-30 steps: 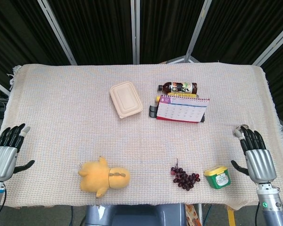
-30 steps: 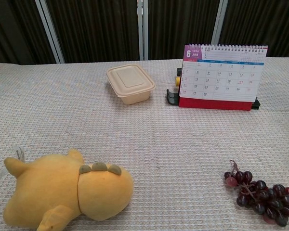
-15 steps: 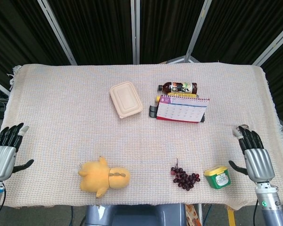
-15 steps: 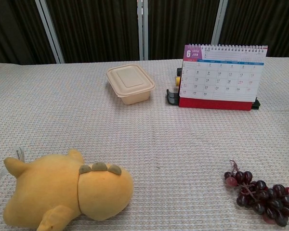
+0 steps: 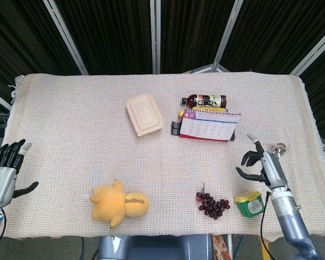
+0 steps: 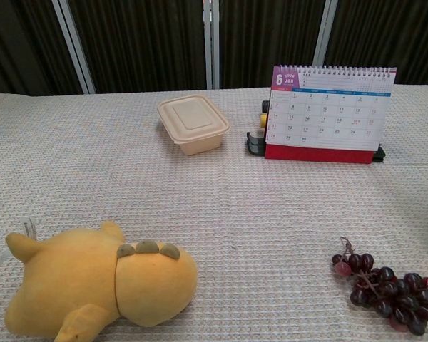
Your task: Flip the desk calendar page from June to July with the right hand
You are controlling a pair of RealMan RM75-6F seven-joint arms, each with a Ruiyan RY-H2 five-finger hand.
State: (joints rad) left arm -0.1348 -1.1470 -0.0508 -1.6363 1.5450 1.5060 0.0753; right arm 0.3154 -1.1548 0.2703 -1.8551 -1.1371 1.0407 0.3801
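Observation:
The desk calendar [image 5: 209,124] stands upright at the table's back right on a red base, spiral binding on top. Its front page [image 6: 330,107] shows the June grid with a large 6 in the purple corner. My right hand [image 5: 261,164] hovers over the cloth to the front right of the calendar, well apart from it. It is turned on its side, its fingers spread toward the left and holding nothing. My left hand [image 5: 2,173] rests at the table's left edge, fingers apart and empty. Neither hand shows clearly in the chest view.
A brown bottle [image 5: 206,101] lies behind the calendar. A beige lidded box [image 5: 144,114] sits to the calendar's left. Near the front edge lie a yellow plush toy [image 5: 119,203], a bunch of dark grapes [image 5: 212,203] and a green tub [image 5: 249,203] just below my right hand.
My right hand has turned from palm-down to sideways and moved left and forward, away from the table's right edge toward the calendar. My left hand has stayed about where it was.

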